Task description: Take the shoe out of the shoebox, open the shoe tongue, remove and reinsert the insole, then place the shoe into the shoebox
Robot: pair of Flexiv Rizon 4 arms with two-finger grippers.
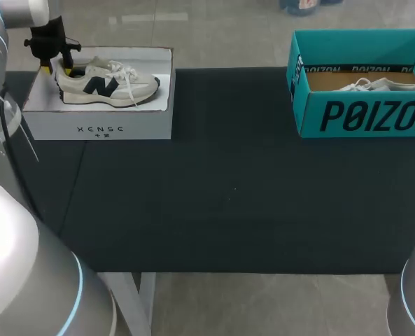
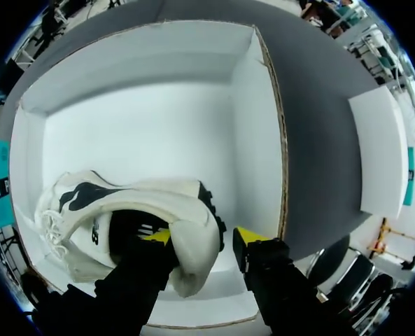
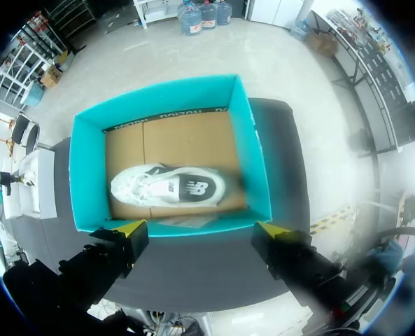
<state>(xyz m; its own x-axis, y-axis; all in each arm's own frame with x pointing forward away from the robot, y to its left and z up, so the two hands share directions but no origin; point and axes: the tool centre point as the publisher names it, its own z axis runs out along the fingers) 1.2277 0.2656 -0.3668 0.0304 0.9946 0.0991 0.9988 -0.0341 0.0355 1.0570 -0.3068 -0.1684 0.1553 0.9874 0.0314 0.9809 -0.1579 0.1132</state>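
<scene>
A white sneaker with a dark side logo [image 1: 109, 84] sits on its sole in the white shoebox [image 1: 99, 122] at the far left. My left gripper [image 1: 61, 66] is at the sneaker's heel [image 2: 193, 259]. One yellow-tipped finger [image 2: 155, 236] is inside the shoe's opening. The other finger [image 2: 252, 234] is outside the heel with a thin gap showing, so the gripper is open around the heel. My right gripper [image 3: 200, 231] hangs wide open above the teal shoebox [image 3: 88, 175], with nothing between its fingers. A second white sneaker [image 3: 169, 187] lies in that box.
The teal shoebox [image 1: 361, 115] stands at the table's far right with its sneaker [image 1: 382, 85] inside. The dark table mat [image 1: 228, 196] stretches between the two boxes and down to the front edge.
</scene>
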